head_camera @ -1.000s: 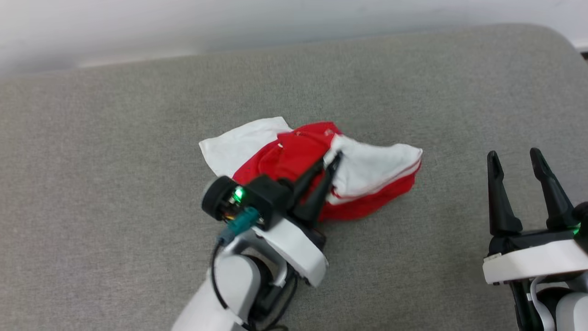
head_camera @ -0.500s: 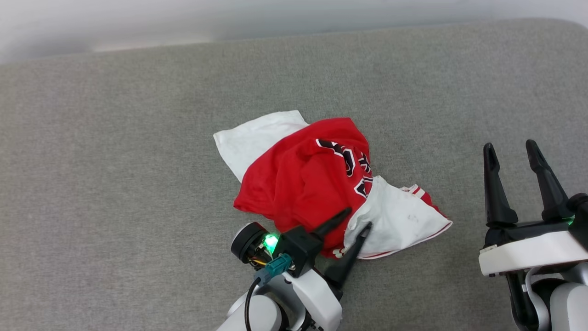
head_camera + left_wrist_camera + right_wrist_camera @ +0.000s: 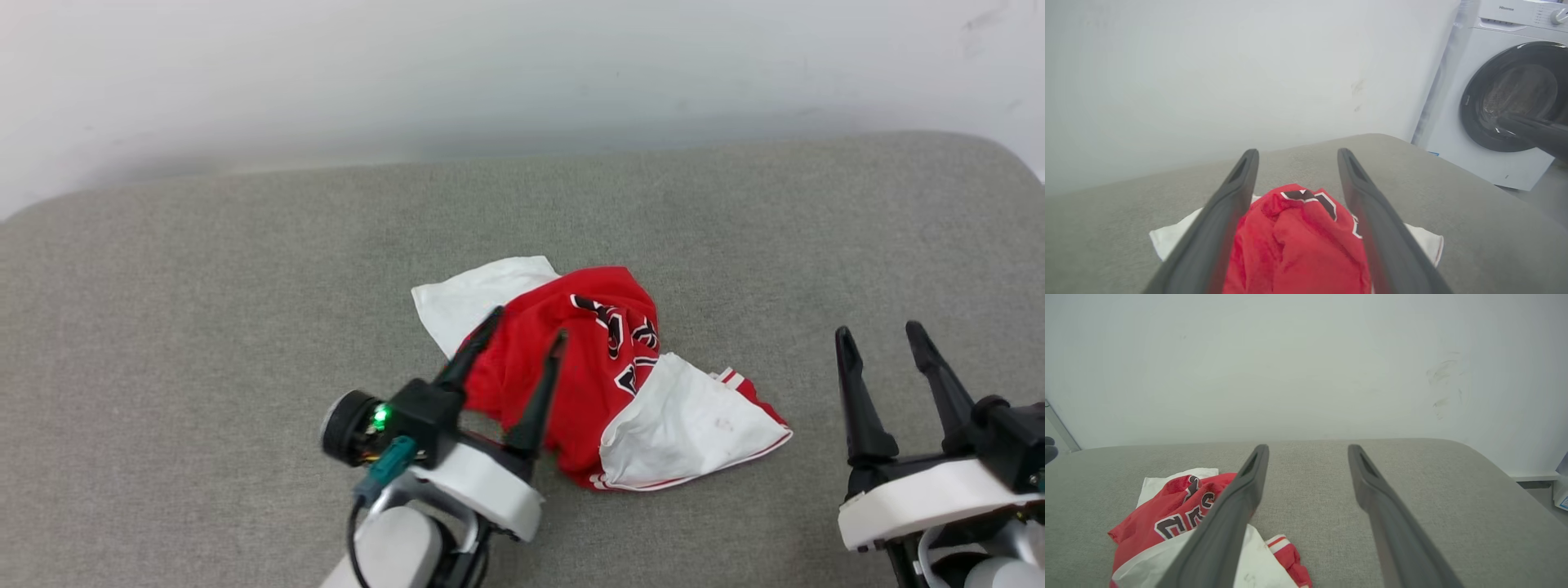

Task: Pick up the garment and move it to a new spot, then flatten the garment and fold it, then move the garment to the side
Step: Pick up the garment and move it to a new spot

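Having let go, left gripper (image 3: 529, 322) hangs spread above crumpled red-and-white jersey T-shirt (image 3: 592, 371) mid grey fabric surface (image 3: 204, 327); right gripper (image 3: 877, 329) open, idle. Move looks done; flattening next.

A grey fabric-covered surface (image 3: 204, 327) with rounded corners ran up to a plain white wall (image 3: 490, 73). Faint dark scuffs (image 3: 1439, 371) marked the wall above the surface's far right corner. Past that corner, in the left wrist view, a white front-loading washer (image 3: 1453, 134) stood against the wall, its round door (image 3: 1515, 90) rimmed in black, a knob (image 3: 1557, 16) at its top right. A skirting board (image 3: 1533, 477) lined the wall's foot.
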You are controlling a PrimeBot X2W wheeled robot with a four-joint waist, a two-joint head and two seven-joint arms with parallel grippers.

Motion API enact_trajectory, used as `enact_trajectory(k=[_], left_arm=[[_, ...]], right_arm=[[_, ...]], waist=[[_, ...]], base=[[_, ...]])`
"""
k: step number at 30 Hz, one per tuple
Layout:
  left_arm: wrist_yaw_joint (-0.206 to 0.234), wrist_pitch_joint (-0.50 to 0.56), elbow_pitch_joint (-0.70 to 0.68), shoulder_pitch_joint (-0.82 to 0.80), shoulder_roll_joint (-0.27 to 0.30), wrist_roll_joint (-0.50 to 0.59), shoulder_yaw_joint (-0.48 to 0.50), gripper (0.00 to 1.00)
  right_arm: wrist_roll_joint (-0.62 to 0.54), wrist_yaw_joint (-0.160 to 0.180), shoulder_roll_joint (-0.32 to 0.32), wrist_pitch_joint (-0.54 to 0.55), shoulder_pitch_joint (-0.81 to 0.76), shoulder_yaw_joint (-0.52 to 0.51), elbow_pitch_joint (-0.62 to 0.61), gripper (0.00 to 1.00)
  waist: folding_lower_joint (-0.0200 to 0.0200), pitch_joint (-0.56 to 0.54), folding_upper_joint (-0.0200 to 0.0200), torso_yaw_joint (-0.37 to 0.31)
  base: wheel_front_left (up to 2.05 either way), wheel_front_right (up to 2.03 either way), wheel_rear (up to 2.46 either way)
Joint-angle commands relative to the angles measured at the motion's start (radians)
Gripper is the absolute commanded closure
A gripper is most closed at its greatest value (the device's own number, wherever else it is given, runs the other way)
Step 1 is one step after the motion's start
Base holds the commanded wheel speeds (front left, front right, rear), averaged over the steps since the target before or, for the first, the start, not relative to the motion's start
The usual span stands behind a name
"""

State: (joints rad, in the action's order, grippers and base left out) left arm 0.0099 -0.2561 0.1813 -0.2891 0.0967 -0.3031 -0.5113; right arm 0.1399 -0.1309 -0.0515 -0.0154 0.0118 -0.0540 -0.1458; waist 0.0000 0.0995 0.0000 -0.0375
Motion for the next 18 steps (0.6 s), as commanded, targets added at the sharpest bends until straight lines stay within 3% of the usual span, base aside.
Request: enact_trajectory(k=[1,9,18], left_arm=[[0.019,-0.006,-0.003,0.023,0.012,0.002,0.025,0.0],[0.078,-0.01,-0.019,0.12,0.056,-0.011,0.147,0.0],[0.099,-0.009,-0.024,0.236,0.102,-0.015,0.243,0.0]], right_arm=[[0.002,0.0,0.001,0.005,-0.019,0.004,0.0,0.0],[0.006,0.0,0.001,0.029,-0.074,0.005,-0.006,0.0],[0.012,0.0,0.001,0.043,-0.134,-0.011,-0.021,0.0]], waist=[[0.0,-0.025,0.0,0.004],[0.0,-0.081,0.0,0.02],[0.0,-0.122,0.0,0.042]], base=[[0.0,0.0,0.0],[0.0,0.0,0.0],[0.0,0.0,0.0]])
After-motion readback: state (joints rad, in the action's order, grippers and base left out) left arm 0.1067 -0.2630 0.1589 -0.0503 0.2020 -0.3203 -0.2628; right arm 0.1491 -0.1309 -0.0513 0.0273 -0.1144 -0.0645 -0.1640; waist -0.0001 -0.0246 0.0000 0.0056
